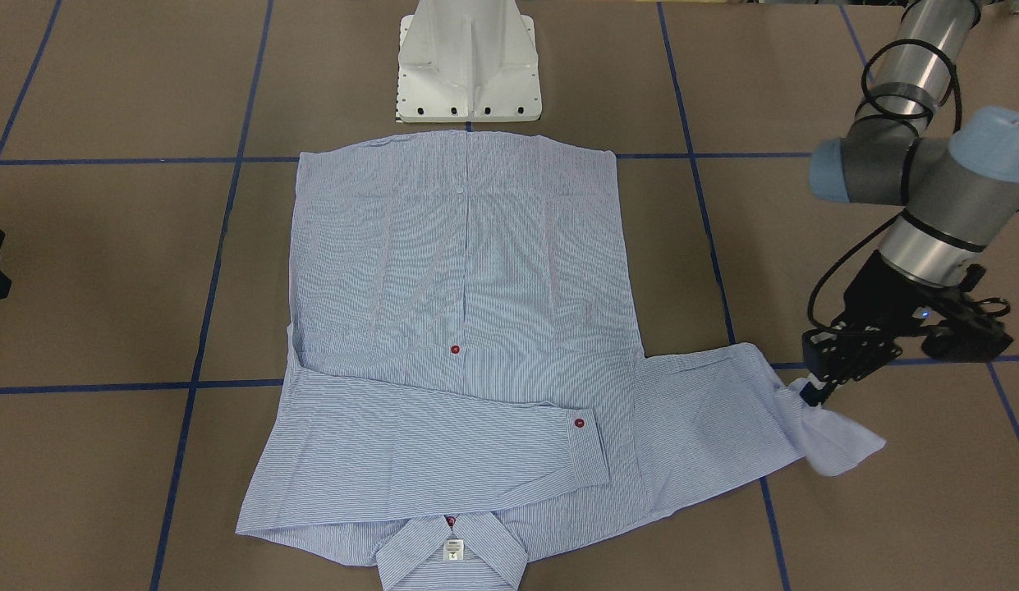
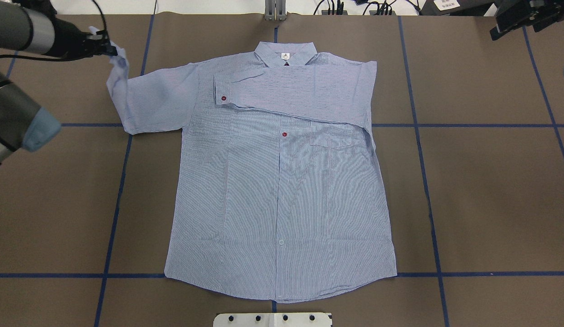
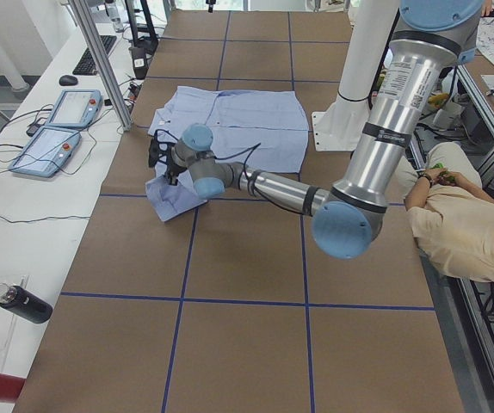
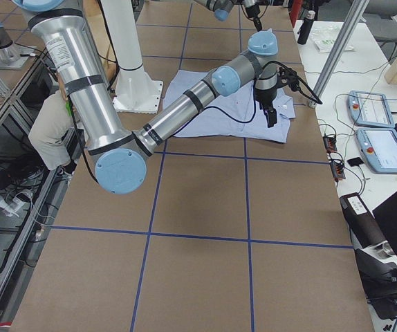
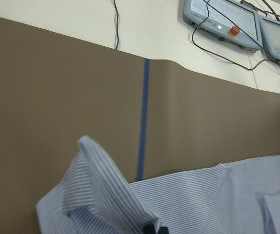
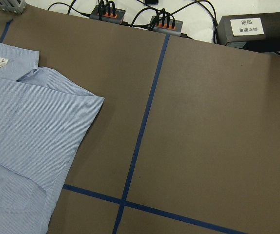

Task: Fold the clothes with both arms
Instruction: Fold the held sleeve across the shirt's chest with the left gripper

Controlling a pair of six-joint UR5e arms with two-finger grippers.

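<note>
Fine-striped light blue and white button-up shirt (image 2: 282,195) lies front up and flat on the brown paper-covered table (image 2: 491,181), which is marked with a grid of blue tape. The shirt sits in the middle of the table, its collar (image 2: 285,53) toward the far edge and its curved hem near the white pedestal base (image 1: 468,66).

The sleeve on the right (image 2: 300,91) is folded across the chest just below the collar. Its cuff, with a red button (image 2: 223,98), lies left of the placket. A chest pocket (image 2: 338,146) shows just nearer than that folded sleeve.

The sleeve on the left (image 2: 159,97) stretches out sideways over the table. Its cuff end is raised off the surface, pinched in the closed fingers of the black left gripper (image 1: 811,396), and the cloth hangs down from the grip.

The black right gripper (image 2: 520,19) hovers at the far right corner of the table, well apart from the shirt. Its fingers are spread.
</note>
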